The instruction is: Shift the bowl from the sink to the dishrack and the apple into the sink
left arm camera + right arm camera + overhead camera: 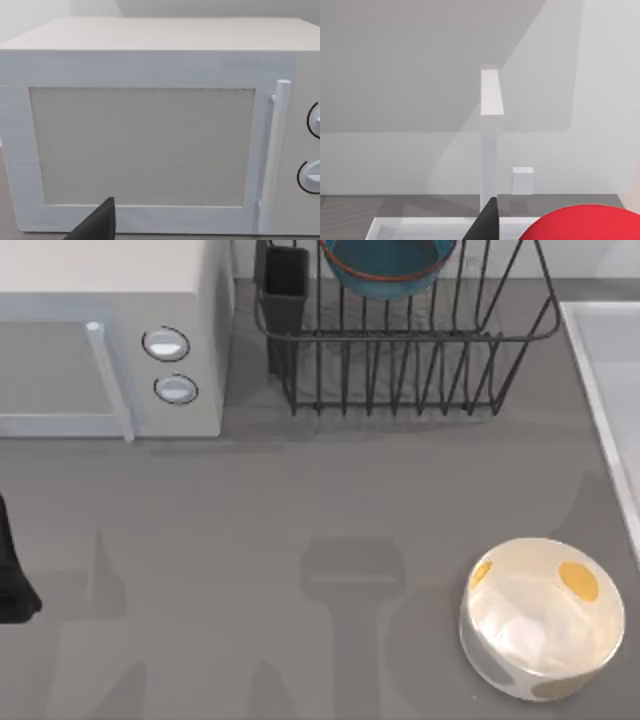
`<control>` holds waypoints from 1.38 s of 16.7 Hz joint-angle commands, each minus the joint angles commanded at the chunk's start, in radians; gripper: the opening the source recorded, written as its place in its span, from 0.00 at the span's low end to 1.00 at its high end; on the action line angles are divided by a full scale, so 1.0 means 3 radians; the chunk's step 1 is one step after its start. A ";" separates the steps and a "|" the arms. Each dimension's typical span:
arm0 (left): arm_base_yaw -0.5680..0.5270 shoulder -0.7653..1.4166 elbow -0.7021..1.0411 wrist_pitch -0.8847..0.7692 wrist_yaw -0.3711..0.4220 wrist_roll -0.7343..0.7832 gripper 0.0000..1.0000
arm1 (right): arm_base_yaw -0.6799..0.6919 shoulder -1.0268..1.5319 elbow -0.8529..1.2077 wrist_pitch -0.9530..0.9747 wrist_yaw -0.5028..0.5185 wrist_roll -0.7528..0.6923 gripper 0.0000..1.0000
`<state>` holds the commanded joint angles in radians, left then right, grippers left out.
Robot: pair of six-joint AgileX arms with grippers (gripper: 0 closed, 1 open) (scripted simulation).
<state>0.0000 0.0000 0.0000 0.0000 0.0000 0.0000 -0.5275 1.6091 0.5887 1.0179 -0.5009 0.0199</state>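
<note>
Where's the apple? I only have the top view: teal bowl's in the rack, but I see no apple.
Observer: The right wrist view has the apple close to the camera, beside a dark finger, with the sink rim just beyond.
Operator: Is it in the sink yet?
Observer: Cannot tell; the faucet stands behind the sink, but the apple's underside is cut off.
Operator: What's the left arm doing?
Observer: Its wrist camera faces the microwave door, one dark finger at the picture's edge, nothing held in sight.
Operator: Bowl done, then?
Observer: Yes, the bowl sits inside the dishrack.
</note>
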 joint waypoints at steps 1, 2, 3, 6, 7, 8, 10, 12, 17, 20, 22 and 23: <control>0.0000 0.0000 0.0000 0.0000 0.0000 0.0000 1.00 | -0.0005 0.0167 -0.0017 0.0177 -0.0005 0.0000 0.00; 0.0000 0.0000 0.0000 0.0000 0.0000 0.0000 1.00 | -0.0010 0.0350 -0.0038 0.0380 -0.0010 0.0000 0.00; 0.0000 0.0000 0.0000 0.0000 0.0000 0.0000 1.00 | -0.0014 0.0544 -0.0063 0.0604 -0.0014 0.0001 0.00; 0.0000 0.0000 0.0000 0.0000 0.0000 0.0000 1.00 | -0.0018 0.1137 -0.0160 0.1319 -0.0011 0.0000 0.00; 0.0000 0.0000 0.0000 0.0000 0.0000 0.0000 1.00 | -0.0016 0.1319 -0.0197 0.1546 -0.0005 -0.0001 0.00; 0.0000 0.0000 0.0000 0.0000 0.0000 0.0000 1.00 | -0.0013 0.1487 -0.0231 0.1757 0.0003 -0.0004 0.00; 0.0000 0.0000 0.0000 0.0000 0.0000 0.0000 1.00 | -0.0007 0.1769 -0.0288 0.2104 0.0017 -0.0010 0.00; 0.0000 0.0000 0.0000 0.0000 0.0000 0.0000 1.00 | -0.0003 0.1961 -0.0321 0.2317 0.0026 -0.0016 0.00; 0.0000 0.0000 0.0000 0.0000 0.0000 0.0000 1.00 | -0.0002 0.2024 -0.0331 0.2388 0.0028 -0.0018 0.00; 0.0000 0.0000 0.0000 0.0000 0.0000 0.0000 1.00 | -0.0002 0.2024 -0.0331 0.2388 0.0028 -0.0018 0.23; 0.0000 0.0000 0.0000 0.0000 0.0000 0.0000 1.00 | -0.0002 0.2024 -0.0331 0.2388 0.0028 -0.0018 0.38; 0.0000 0.0000 0.0000 0.0000 0.0000 0.0000 1.00 | -0.0002 0.2024 -0.0331 0.2388 0.0028 -0.0018 0.45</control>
<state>0.0000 0.0000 0.0000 0.0000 0.0000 0.0000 -0.5280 2.2165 0.4893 1.7343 -0.4924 0.0146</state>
